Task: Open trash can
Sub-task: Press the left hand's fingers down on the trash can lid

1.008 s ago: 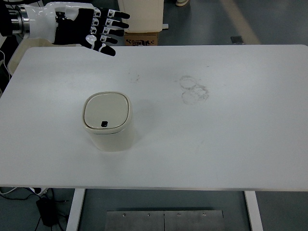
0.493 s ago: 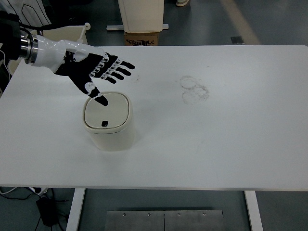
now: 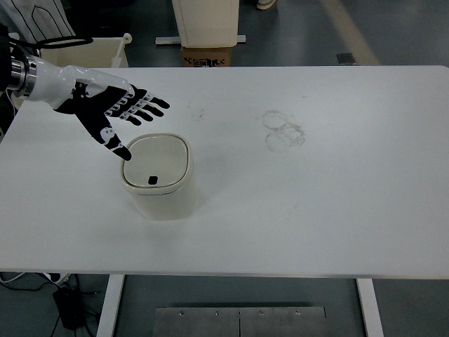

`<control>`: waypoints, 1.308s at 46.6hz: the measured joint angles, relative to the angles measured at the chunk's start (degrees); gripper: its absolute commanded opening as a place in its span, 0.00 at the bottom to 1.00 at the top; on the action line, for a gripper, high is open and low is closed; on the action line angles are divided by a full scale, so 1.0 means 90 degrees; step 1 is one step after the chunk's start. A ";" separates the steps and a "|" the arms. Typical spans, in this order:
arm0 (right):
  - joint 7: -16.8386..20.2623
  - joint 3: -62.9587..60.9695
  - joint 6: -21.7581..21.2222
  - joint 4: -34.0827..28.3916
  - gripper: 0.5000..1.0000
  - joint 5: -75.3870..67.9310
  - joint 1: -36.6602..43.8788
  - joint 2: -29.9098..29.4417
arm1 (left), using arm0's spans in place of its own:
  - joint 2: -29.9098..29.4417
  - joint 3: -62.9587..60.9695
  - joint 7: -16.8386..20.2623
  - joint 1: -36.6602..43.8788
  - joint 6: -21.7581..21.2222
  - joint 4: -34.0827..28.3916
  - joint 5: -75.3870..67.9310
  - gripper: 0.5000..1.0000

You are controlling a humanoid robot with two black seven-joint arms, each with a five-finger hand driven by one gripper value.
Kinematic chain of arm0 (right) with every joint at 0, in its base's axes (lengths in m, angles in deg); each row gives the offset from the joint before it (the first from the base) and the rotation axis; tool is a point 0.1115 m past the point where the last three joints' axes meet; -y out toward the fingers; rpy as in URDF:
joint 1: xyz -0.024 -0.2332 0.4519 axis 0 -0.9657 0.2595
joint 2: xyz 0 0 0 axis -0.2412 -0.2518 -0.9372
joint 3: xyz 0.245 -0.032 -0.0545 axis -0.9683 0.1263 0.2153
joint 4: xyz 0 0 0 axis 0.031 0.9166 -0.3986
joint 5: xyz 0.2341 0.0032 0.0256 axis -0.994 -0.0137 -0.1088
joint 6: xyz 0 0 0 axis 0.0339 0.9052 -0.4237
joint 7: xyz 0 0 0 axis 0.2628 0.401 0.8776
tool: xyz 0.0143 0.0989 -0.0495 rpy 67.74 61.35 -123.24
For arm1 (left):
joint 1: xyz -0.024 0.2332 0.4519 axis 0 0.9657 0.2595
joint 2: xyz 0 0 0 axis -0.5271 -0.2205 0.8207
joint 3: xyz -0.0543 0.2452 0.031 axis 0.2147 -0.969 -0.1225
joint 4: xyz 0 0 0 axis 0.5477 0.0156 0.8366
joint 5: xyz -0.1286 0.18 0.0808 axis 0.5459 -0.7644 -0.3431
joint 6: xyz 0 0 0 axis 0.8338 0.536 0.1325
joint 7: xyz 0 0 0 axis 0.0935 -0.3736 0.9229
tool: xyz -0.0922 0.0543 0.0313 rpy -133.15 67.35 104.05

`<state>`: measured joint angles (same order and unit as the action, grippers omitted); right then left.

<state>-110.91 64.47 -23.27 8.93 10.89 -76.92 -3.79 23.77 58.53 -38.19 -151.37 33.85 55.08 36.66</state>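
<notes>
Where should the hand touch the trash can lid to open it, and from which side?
Probably press the small dark button near the lid's front edge, coming straight down from above: the lid lies flat and closed, with no handle showing. The left hand hovers open at its far-left corner.

Trash can (image 3: 160,186): cream, small black mark on lid. Left hand (image 3: 105,112): black and white. Table (image 3: 316,189): white.

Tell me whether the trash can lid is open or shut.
Shut. The lid lies flat and flush in the trash can rim, its dark button showing. The left hand hovers open beside it.
</notes>
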 measured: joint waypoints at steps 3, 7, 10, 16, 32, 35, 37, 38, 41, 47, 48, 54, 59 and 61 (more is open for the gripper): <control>0.0000 0.0000 0.0002 0.0002 0.98 -0.0001 0.0000 0.0000 | -0.0024 -0.0039 -0.0034 -0.0031 0.0000 0.0033 -0.0010 1.00; 0.0000 0.0000 0.0001 0.0001 0.98 -0.0001 -0.0001 0.0000 | -0.0018 -0.0098 -0.0052 -0.0052 0.0000 0.0127 -0.0020 1.00; 0.0000 0.0000 0.0002 0.0003 0.98 -0.0001 0.0000 0.0000 | -0.0020 -0.0100 -0.0053 -0.0052 0.0000 0.0283 -0.0021 1.00; 0.0000 0.0000 0.0001 0.0005 0.98 -0.0001 -0.0001 0.0000 | -0.0167 -0.0121 -0.0066 -0.0046 0.0000 0.0696 -0.0022 1.00; 0.0000 0.0000 0.0001 0.0002 0.98 0.0000 0.0001 0.0000 | -0.0530 -0.0410 -0.0076 -0.0055 0.0000 0.1119 -0.0031 1.00; 0.0000 0.0000 0.0002 -0.0003 0.98 -0.0001 -0.0001 0.0000 | -0.0528 -0.0470 -0.0074 -0.0059 0.0000 0.1117 -0.0031 1.00; 0.0000 0.0000 0.0002 -0.0001 0.98 0.0000 0.0001 0.0001 | -0.0521 -0.0469 -0.0074 -0.0048 -0.0001 0.1115 -0.0031 1.00; 0.0000 0.0000 0.0001 -0.0001 0.98 0.0000 0.0001 0.0000 | -0.0519 -0.0469 -0.0074 -0.0047 0.0000 0.1114 -0.0031 1.00; 0.0000 0.0000 0.0002 0.0003 0.98 0.0000 0.0000 0.0000 | -0.0499 -0.0469 -0.0074 -0.0047 0.0000 0.1113 -0.0031 1.00; 0.0000 0.0000 0.0001 0.0004 0.98 0.0000 0.0000 0.0000 | -0.0433 -0.0475 -0.0073 -0.0033 0.0000 0.1106 -0.0031 1.00; 0.0000 0.0000 0.0001 0.0004 0.98 0.0000 -0.0001 0.0000 | -0.0423 -0.0486 -0.0073 -0.0027 0.0000 0.1104 -0.0031 1.00; 0.0000 0.0000 0.0001 0.0004 0.98 0.0000 0.0000 0.0000 | -0.0223 -0.0530 -0.0073 0.0000 0.0000 0.1081 -0.0035 1.00; 0.0000 0.0001 0.0002 -0.0002 0.98 0.0000 0.0001 0.0001 | -0.0076 -0.0531 -0.0073 0.0035 -0.0002 0.1054 -0.0039 1.00; 0.0000 0.0000 0.0001 -0.0003 0.98 0.0000 -0.0001 0.0000 | -0.0033 -0.0531 -0.0073 0.0061 0.0000 0.1050 -0.0039 1.00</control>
<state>-110.90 64.47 -23.26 8.91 10.89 -76.93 -3.79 23.47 53.75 -38.85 -150.82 33.86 64.54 36.31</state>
